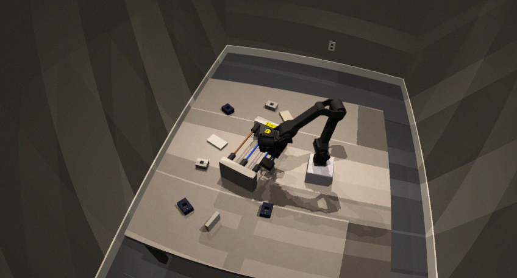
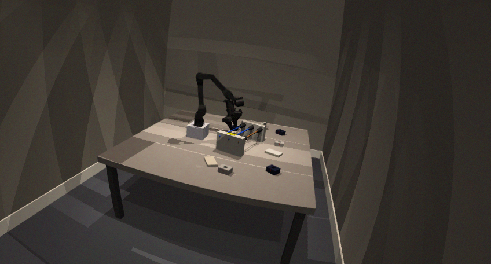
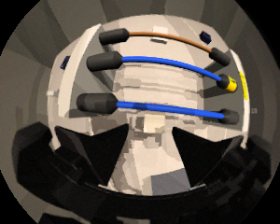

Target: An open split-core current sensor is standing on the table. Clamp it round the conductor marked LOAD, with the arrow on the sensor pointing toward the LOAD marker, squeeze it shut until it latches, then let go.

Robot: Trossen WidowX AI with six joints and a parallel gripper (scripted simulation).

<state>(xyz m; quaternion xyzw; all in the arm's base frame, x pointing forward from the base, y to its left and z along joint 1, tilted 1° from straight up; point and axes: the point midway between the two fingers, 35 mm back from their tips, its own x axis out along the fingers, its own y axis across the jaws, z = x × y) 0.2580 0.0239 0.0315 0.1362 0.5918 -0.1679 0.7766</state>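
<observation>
A rig of two pale end blocks [image 1: 237, 174] [image 2: 230, 144] holds three conductors. In the wrist view these are an orange one [image 3: 172, 36], a middle blue one [image 3: 172, 63] with a yellow end [image 3: 228, 82], and a near blue one [image 3: 172, 107]. A yellow marker [image 1: 270, 124] [image 3: 243, 84] sits on the far end block. My gripper [image 1: 267, 160] [image 2: 231, 125] [image 3: 150, 129] is open, low beside the near blue conductor. A small pale and blue-grey block [image 3: 165, 181], the sensor as far as I can tell, lies between the fingers. I cannot tell whether they touch it.
Dark blue blocks [image 1: 227, 108] [image 1: 185, 205] [image 1: 266, 210], grey blocks [image 1: 271, 105] [image 1: 201, 163] and flat pale slabs [image 1: 216, 141] [image 1: 212, 220] [image 1: 285, 114] lie scattered around the rig. The arm's base stands on a white pedestal [image 1: 319, 174] right of the rig.
</observation>
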